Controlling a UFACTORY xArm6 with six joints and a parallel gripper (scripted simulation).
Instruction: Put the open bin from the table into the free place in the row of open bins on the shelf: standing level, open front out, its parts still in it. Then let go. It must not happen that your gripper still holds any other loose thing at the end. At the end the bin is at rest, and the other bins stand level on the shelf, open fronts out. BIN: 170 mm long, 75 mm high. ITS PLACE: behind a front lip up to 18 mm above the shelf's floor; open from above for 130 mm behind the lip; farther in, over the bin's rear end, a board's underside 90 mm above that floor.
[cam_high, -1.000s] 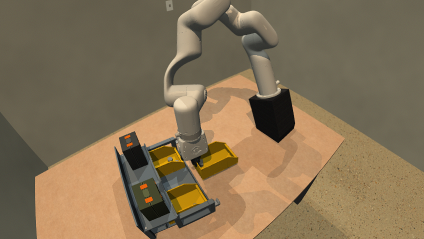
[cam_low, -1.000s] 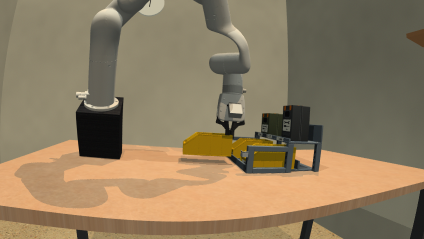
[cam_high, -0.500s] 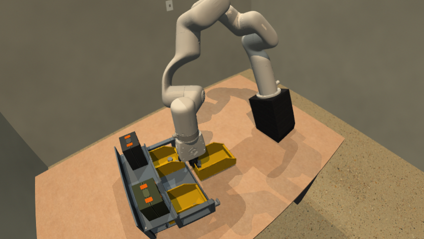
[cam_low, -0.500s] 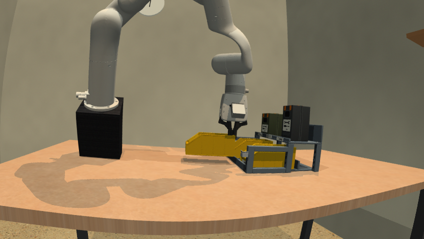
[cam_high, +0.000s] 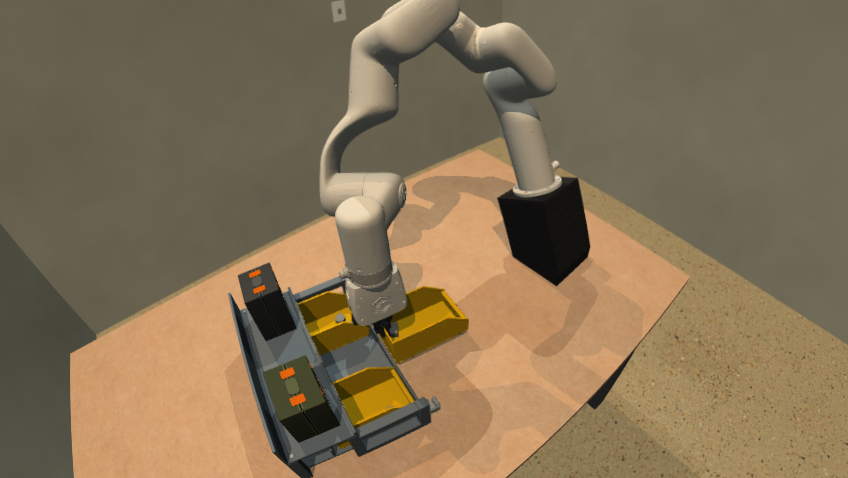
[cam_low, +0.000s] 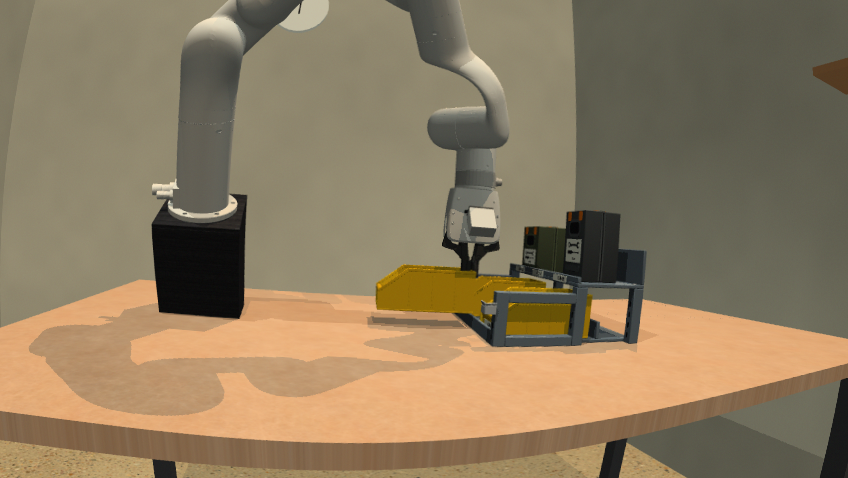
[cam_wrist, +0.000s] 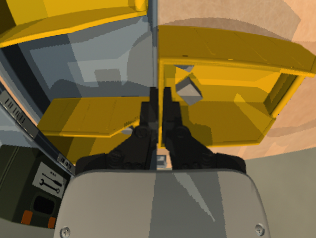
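My gripper (cam_high: 383, 325) is shut on the rear wall of a yellow open bin (cam_high: 424, 323) and holds it a little above the table. The bin's rear end is at the front lip of the grey shelf (cam_high: 332, 368), and its open front points away from the shelf. From the side the bin (cam_low: 427, 289) hangs about level under the gripper (cam_low: 472, 264). The wrist view shows the fingers pinching the wall, with a grey part (cam_wrist: 189, 90) inside the bin (cam_wrist: 226, 87). The free place (cam_high: 350, 356) lies between two yellow bins (cam_high: 323, 320) (cam_high: 371, 394) on the shelf.
A black box (cam_high: 266, 299) and a green box (cam_high: 299, 400) stand on the shelf's upper board, behind the bins. The arm's black pedestal (cam_high: 543, 228) stands at the table's far right.
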